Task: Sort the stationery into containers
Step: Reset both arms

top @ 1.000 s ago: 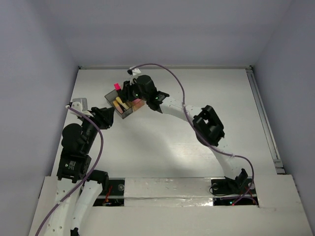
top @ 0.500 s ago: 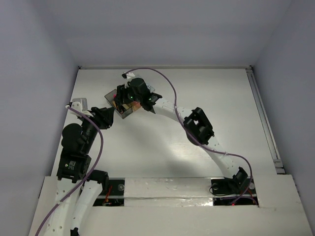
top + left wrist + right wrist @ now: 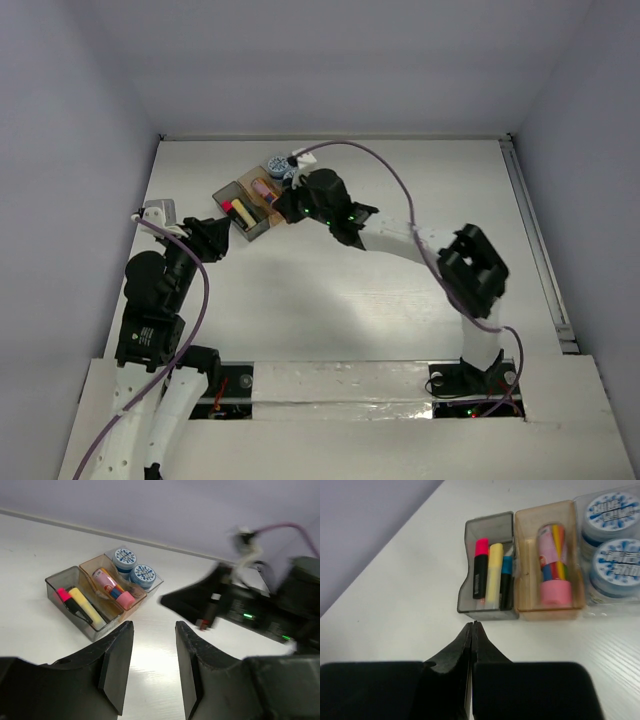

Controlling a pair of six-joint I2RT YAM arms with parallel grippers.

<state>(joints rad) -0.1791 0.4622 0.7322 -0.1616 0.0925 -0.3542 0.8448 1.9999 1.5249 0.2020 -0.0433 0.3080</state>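
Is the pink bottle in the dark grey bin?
No, the pink bottle lies in the tan bin, beside the dark grey bin.

3 bins; 2 tape rolls; 3 highlighters visible; 1 pink bottle.

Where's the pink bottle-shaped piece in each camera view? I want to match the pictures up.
Top external: the pink bottle is upper left of centre, lying in the tan bin.
Left wrist: the pink bottle is left of centre, in the upper half.
Right wrist: the pink bottle is upper right, its cap toward the bottom edge.
Shared landmark: the two blue-white tape rolls right beside it.
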